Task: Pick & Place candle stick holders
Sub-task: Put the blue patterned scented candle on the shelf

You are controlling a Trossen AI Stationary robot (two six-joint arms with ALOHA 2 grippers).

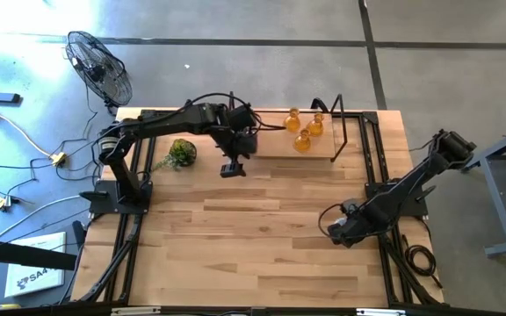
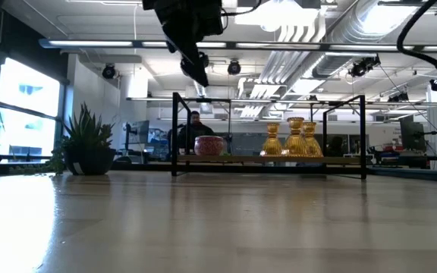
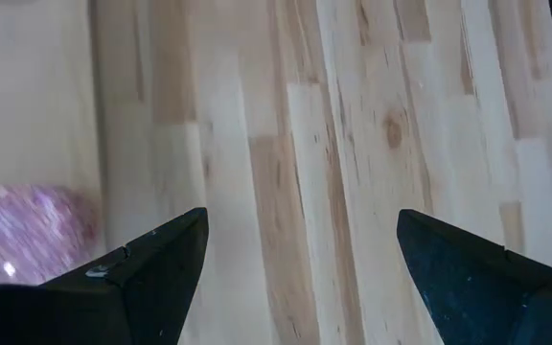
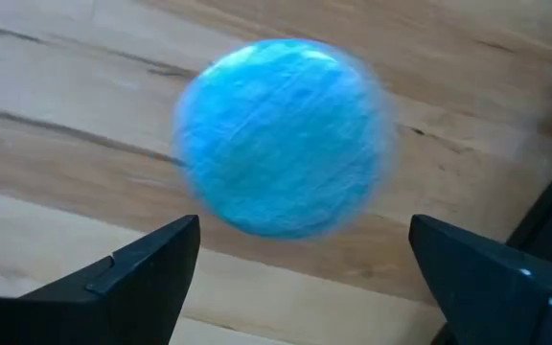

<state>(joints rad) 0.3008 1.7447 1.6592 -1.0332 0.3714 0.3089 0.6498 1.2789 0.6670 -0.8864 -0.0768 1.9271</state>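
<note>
Glass like this is light, slick and breakable, so I would close gently around the blue holder (image 4: 284,136), which sits on the bare wood directly ahead of my right gripper (image 4: 305,278), its fingers spread wide. My left gripper (image 3: 300,278), also spread and empty, hangs above the table with a pink holder (image 3: 29,233) beside one finger. Three amber holders (image 1: 304,130) stand on the shelf (image 1: 275,147). Blur hides the blue holder's rim.

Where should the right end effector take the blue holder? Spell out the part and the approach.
Grip the blue holder across its round body, probably at its widest, coming straight down. The right end effector hangs over it, fingers open to either side; the round outline suits any two opposite sides.
</note>
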